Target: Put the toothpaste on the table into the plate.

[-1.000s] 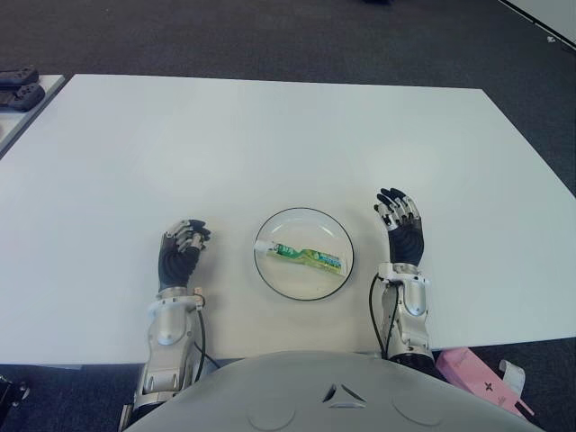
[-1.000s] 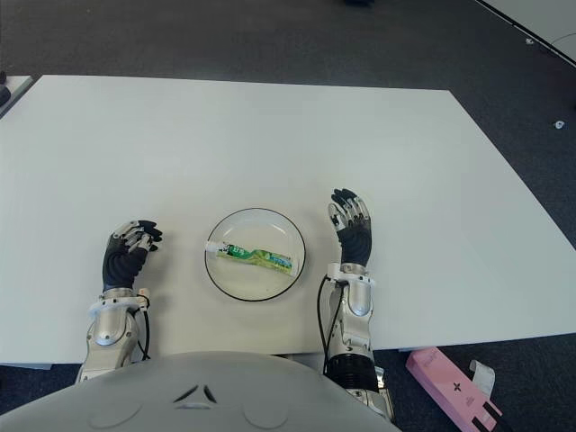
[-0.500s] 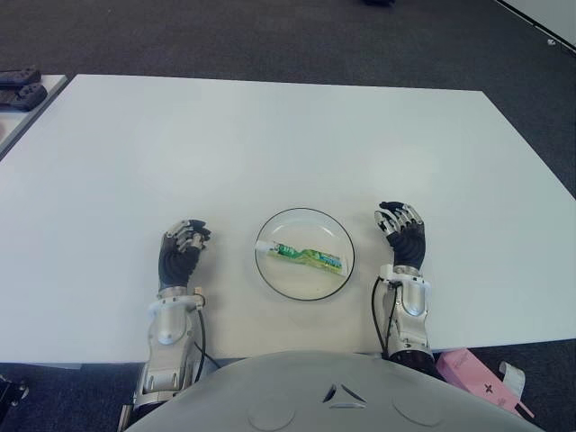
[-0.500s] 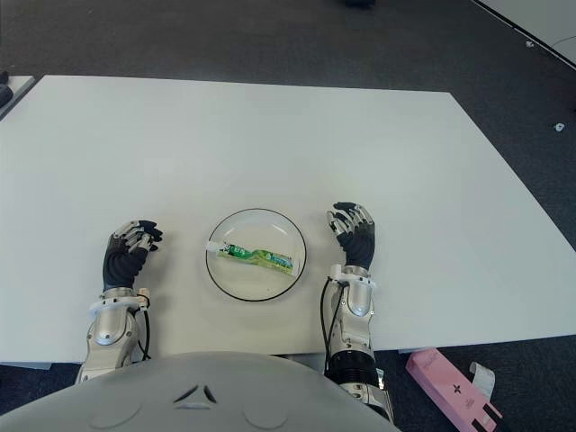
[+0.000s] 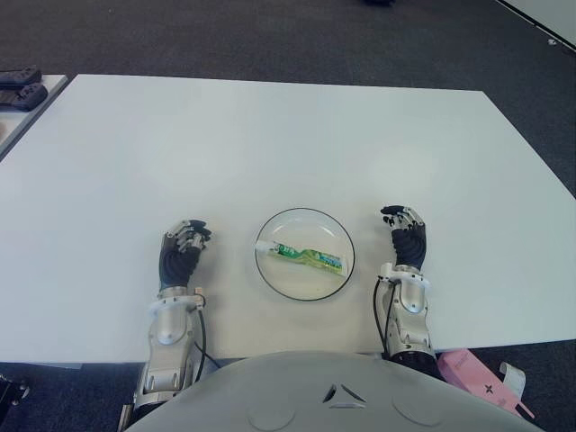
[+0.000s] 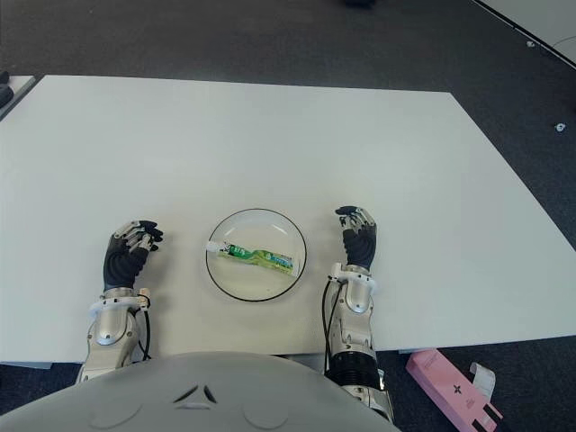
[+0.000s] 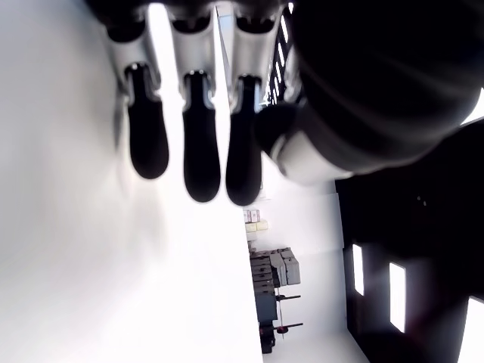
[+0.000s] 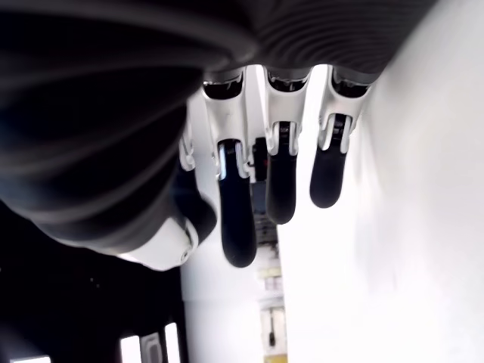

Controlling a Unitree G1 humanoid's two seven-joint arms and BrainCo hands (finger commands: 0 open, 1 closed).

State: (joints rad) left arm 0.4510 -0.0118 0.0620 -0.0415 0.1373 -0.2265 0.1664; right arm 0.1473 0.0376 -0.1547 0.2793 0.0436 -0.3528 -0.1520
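Toothpaste (image 5: 306, 256) lying flat inside the plate (image 5: 274, 277), cap end toward the left hand (image 5: 182, 249). Left hand loosely curled, empty, well left of the plate. Right hand (image 5: 407, 242) just right of the plate (fingers bent, nothing held). White bench (image 5: 270, 144) under everything.

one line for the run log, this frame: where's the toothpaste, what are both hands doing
toothpaste: in plate | left hand: left of plate, curled, holding nothing | right hand: right of plate, curled, holding nothing | stage: placed
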